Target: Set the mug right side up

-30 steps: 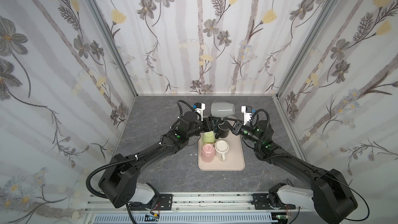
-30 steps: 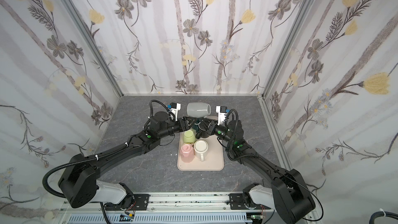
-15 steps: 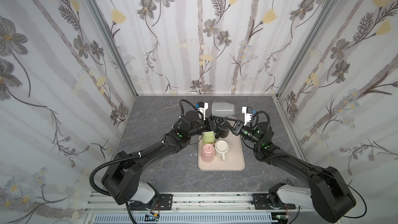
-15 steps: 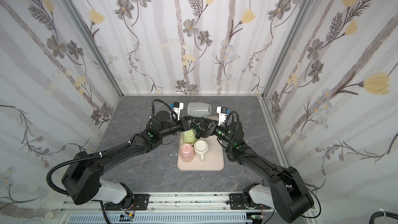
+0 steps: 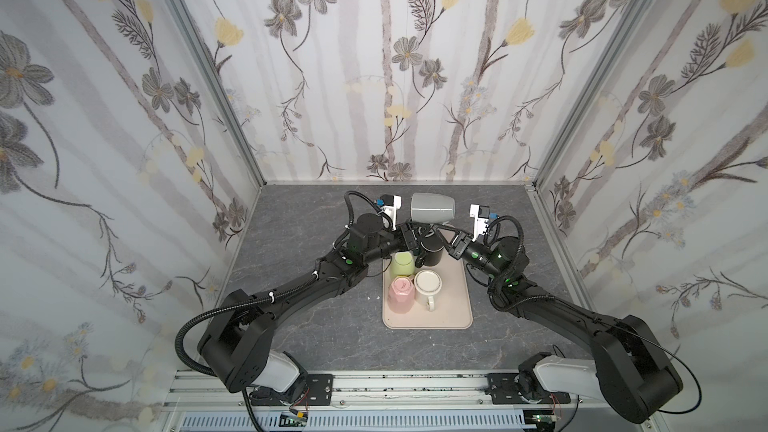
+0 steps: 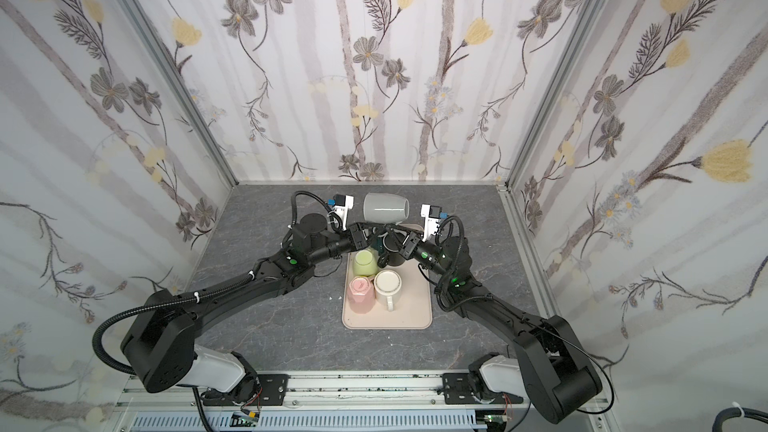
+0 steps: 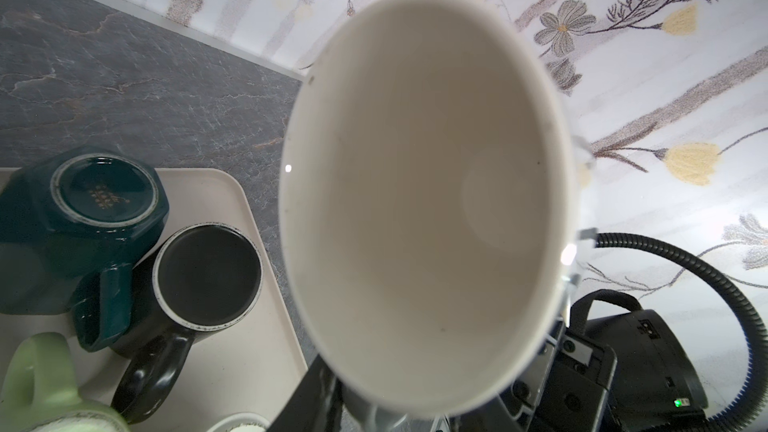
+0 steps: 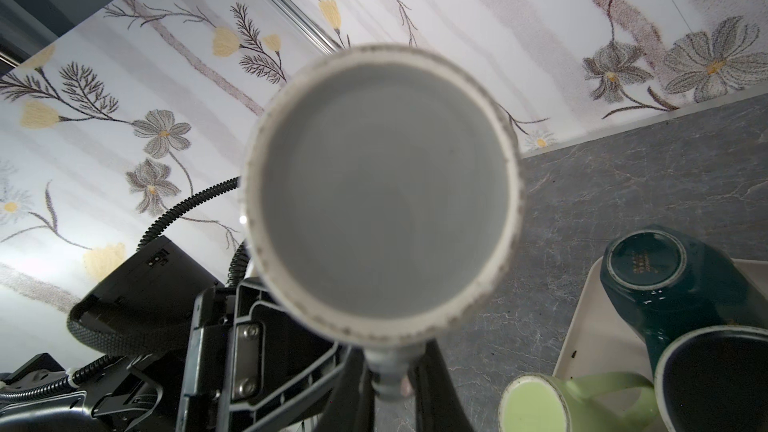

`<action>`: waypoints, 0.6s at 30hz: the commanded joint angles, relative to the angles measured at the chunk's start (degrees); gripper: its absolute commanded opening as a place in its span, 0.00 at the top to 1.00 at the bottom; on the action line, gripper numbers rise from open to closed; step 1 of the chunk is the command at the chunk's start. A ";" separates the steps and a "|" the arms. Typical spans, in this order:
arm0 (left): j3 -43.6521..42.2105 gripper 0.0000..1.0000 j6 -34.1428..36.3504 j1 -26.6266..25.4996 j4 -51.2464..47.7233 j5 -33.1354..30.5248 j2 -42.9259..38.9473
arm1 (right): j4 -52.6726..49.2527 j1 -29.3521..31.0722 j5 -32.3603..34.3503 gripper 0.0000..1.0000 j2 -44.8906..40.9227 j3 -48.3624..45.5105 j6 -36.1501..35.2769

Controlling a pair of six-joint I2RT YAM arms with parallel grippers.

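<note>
**Top views.** The grey mug (image 5: 432, 208) (image 6: 385, 207) is off the counter (image 5: 311, 326). It lies on its side in the air over the far end of the tray (image 5: 453, 309). My left end effector (image 5: 410, 236) and my right end effector (image 5: 441, 230) meet just beneath it. Their jaws are too small to read here. On the tray, bottoms up, are a green mug (image 5: 403, 263), a pink mug (image 5: 400, 292), a cream mug (image 5: 428, 284) and a black mug (image 5: 432, 251).

**Left wrist view.** The grey mug's mouth (image 7: 415, 201) faces this camera. Its inside is white and empty. The mug blocks the jaws, so I cannot tell how far my left end effector is open or whether it touches anything. Beside the grey mug, on the tray corner (image 7: 232, 201), a dark green mug (image 7: 83, 218) sits upside down. The black mug (image 7: 208, 276) touches its handle.

**Right wrist view.** The grey mug's base (image 8: 382, 197) faces this camera. The mug's handle (image 8: 388, 371) points down between the fingers of my right end effector (image 8: 390, 398), which are clamped tight on it. The body of my left end effector sits close beside the mug. The dark green mug (image 8: 665, 284), the black mug (image 8: 715, 376) and the green mug (image 8: 536, 405) are on the tray below.
</note>
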 commanded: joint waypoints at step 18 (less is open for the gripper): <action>2.38 0.79 -0.47 -0.73 11.56 7.96 1.35 | 3.82 0.48 -6.17 1.00 2.01 -0.15 0.55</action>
